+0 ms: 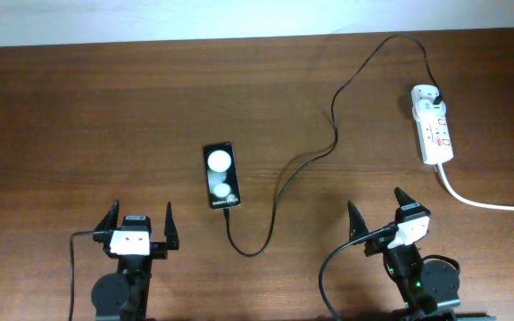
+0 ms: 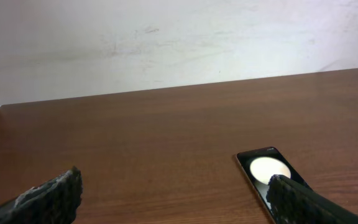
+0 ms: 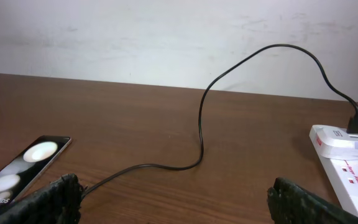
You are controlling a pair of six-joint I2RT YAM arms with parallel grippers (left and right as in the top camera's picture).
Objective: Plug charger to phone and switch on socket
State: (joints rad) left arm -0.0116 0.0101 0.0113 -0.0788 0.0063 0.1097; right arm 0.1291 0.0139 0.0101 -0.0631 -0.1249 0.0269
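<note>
The black phone (image 1: 220, 175) lies flat mid-table, screen up with two round white reflections; it also shows in the left wrist view (image 2: 261, 169) and the right wrist view (image 3: 23, 163). The thin black charger cable (image 1: 286, 176) runs from the phone's near end, loops, and goes up to its black plug (image 1: 436, 95) seated in the far end of the white socket strip (image 1: 433, 125), also seen in the right wrist view (image 3: 347, 162). My left gripper (image 1: 138, 228) is open and empty near the front edge, left of the phone. My right gripper (image 1: 380, 217) is open and empty, in front of the strip.
The strip's thick white cord (image 1: 489, 203) trails off to the right edge. The brown wooden table (image 1: 78, 116) meets a pale wall at the back.
</note>
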